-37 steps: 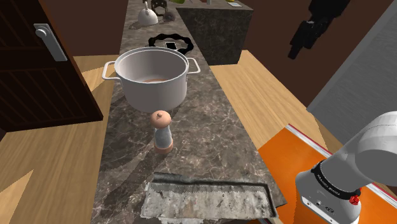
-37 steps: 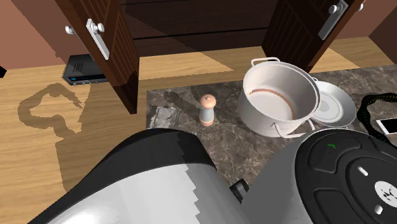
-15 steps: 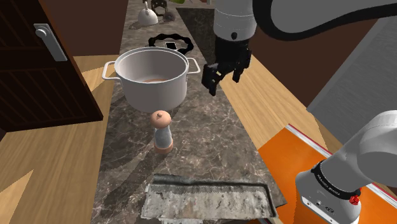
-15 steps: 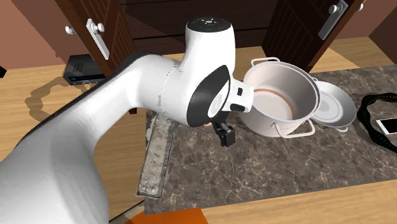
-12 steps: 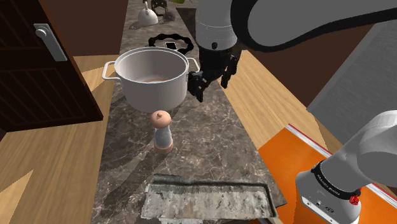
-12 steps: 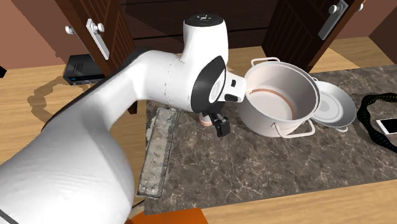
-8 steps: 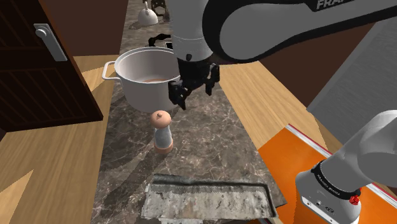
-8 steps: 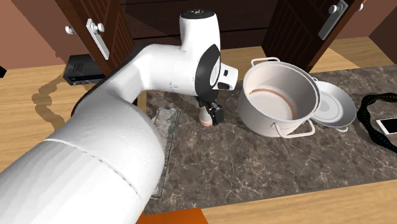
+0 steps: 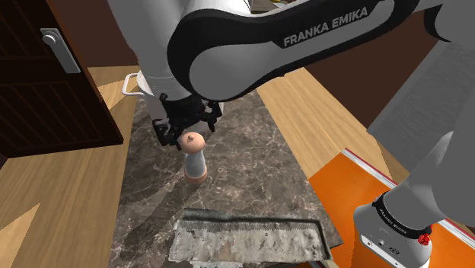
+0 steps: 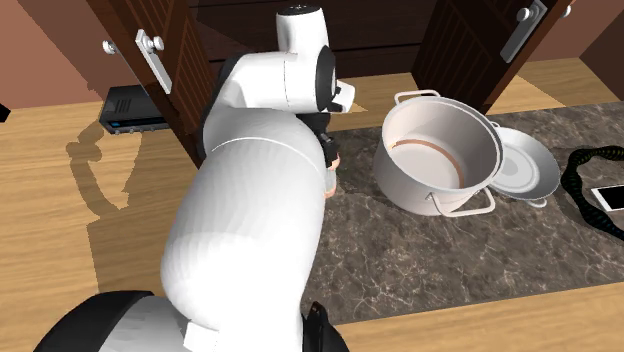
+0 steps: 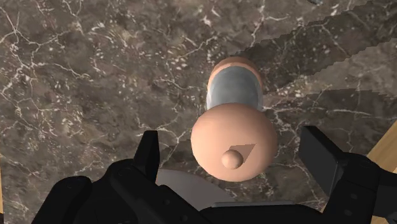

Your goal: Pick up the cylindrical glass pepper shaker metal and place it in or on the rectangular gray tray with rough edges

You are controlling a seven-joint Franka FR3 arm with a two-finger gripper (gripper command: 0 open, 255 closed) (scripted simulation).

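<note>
counter (image 9: 251,164): dark veined marble; carrying the shaker (image 9: 195,156), the tray (image 9: 251,240) and the pot (image 10: 440,150).
pot: white, open, two-handled; standing at 3 o'clock of the shaker in the second exterior view. In the shoulder view the arm (image 9: 266,46) is covering it, with one handle (image 9: 129,82) peeking out at 11 o'clock of the shaker.
lid (image 10: 527,167): white, round; lying just beside the pot at its 3 o'clock in the second exterior view.
cord (image 10: 590,165): black, coiled; lying at 3 o'clock of the lid, with a phone (image 10: 608,197) beside it.
door (image 9: 46,76): dark wood with a grey handle; standing at 10 o'clock of the shaker in the shoulder view, off the counter.
box (image 10: 130,108): black; sitting on the wooden floor (image 10: 60,250) at 9 o'clock of the pot, well apart.
stand (image 9: 358,190): orange top; showing at 4 o'clock of the shaker in the shoulder view.
arm: white with dark joints; in the second exterior view it is blocking the tray and most of the shaker.
tray: grey, rectangular, ragged-edged; lying flat at 5 o'clock of the shaker in the shoulder view, near but apart.
shaker: standing upright on the counter between pot and tray; peach ball top with a small knob, grey glassy cylinder body, peach foot.
gripper (image 9: 185,129): black; hovering right over the shaker's top.
claw state: spread; in the wrist view the fingers (image 11: 147,153) are flanking the ball top without touching it.
</note>
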